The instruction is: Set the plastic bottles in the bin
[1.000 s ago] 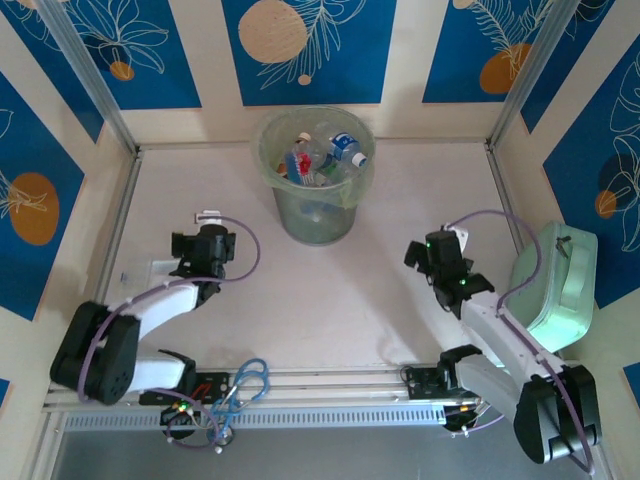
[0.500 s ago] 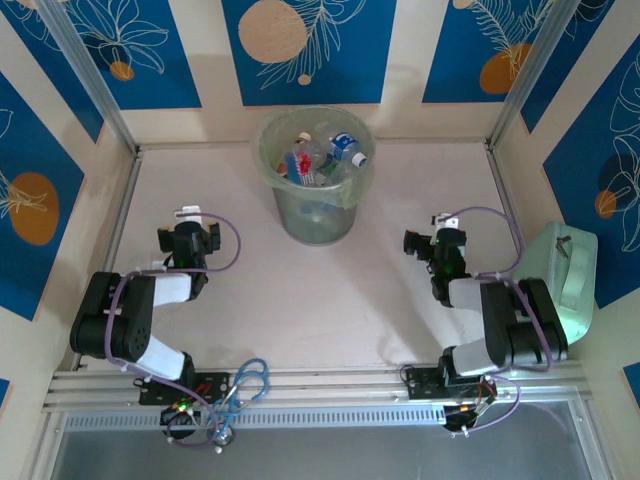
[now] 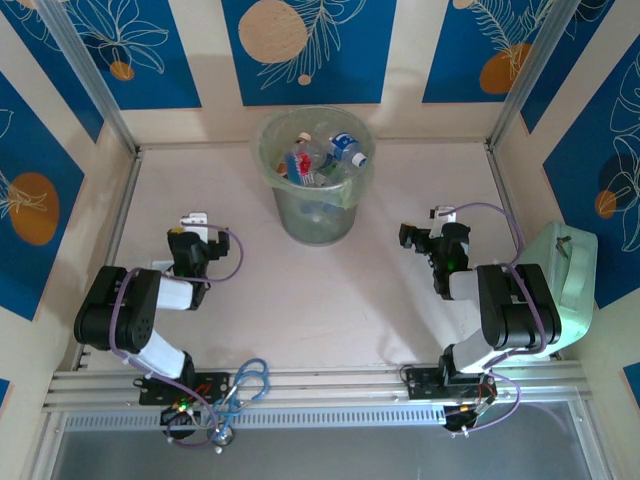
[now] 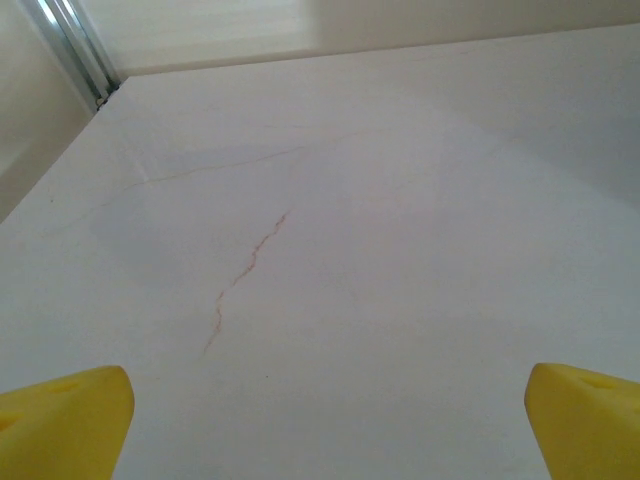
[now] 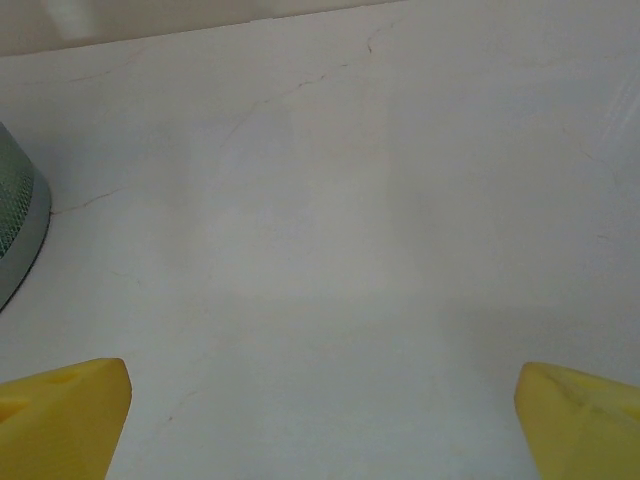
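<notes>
The left gripper [image 4: 323, 424] and right gripper [image 5: 320, 424] both hang spread wide, holding nothing, over the bench [image 3: 300, 295], nearer than the bin [image 3: 316, 222] at the far edge's middle, where the bottles [image 3: 322, 157] lie.

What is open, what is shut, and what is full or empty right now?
Bin: standing up, with bottles inside.
Bottles: piled in the bin.
Left gripper: open, holding nothing.
Right gripper: open, holding nothing.
Green box: lid looks shut.
</notes>
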You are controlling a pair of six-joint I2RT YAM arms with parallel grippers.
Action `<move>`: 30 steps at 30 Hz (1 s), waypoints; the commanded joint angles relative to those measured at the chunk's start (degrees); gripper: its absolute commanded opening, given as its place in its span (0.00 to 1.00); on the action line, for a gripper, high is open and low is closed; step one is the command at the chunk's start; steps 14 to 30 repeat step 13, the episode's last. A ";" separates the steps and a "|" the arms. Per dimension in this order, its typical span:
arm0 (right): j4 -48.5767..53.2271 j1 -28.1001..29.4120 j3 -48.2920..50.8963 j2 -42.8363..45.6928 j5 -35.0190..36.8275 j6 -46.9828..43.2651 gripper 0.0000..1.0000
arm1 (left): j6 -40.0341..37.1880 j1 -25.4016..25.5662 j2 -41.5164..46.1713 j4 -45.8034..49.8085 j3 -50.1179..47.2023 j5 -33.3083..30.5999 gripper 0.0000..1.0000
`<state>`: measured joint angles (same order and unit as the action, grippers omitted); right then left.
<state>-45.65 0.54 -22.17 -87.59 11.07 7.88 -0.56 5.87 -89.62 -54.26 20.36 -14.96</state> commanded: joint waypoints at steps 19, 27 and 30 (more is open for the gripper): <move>-1.37 0.05 -1.13 0.60 -2.26 -1.09 0.99 | -0.94 0.01 -0.29 -2.07 0.12 1.25 1.00; -1.37 0.05 -1.13 0.60 -2.26 -1.09 0.99 | -0.94 0.01 -0.29 -2.07 0.12 1.25 1.00; -1.37 0.05 -1.13 0.60 -2.26 -1.09 0.99 | -0.94 0.01 -0.29 -2.07 0.12 1.25 1.00</move>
